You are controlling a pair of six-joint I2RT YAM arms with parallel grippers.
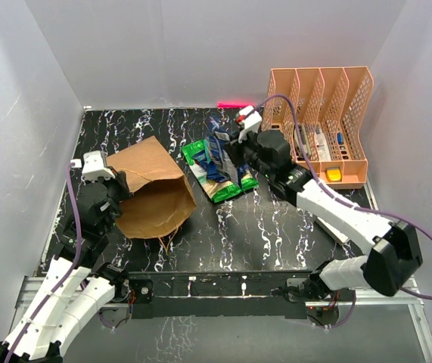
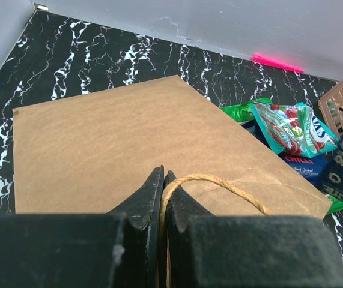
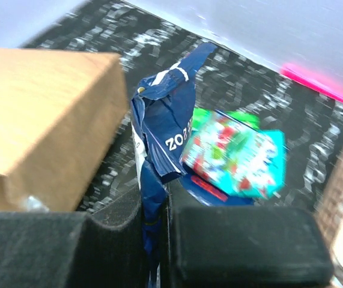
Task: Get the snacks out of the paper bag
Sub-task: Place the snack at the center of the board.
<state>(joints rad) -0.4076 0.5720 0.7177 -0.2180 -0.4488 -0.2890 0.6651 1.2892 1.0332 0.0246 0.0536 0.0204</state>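
Observation:
The brown paper bag [image 1: 151, 189] lies on its side at the left of the table, mouth towards the near edge. My left gripper [image 1: 122, 190] is shut on its twisted paper handle [image 2: 219, 183]; the flat side of the bag [image 2: 129, 138] fills the left wrist view. My right gripper [image 1: 234, 151] is shut on a dark blue packet [image 3: 165, 132] and holds it over a pile of snacks [image 1: 219, 178] right of the bag. The pile holds a green packet [image 1: 199, 155], a teal and red packet [image 3: 237, 153] and a blue one under it. The bag's inside can be seen from the top view.
A peach mesh file organiser [image 1: 321, 121] stands at the back right, with small items in its slots. A pink strip [image 1: 234, 103] lies along the back wall. White walls close in the table on three sides.

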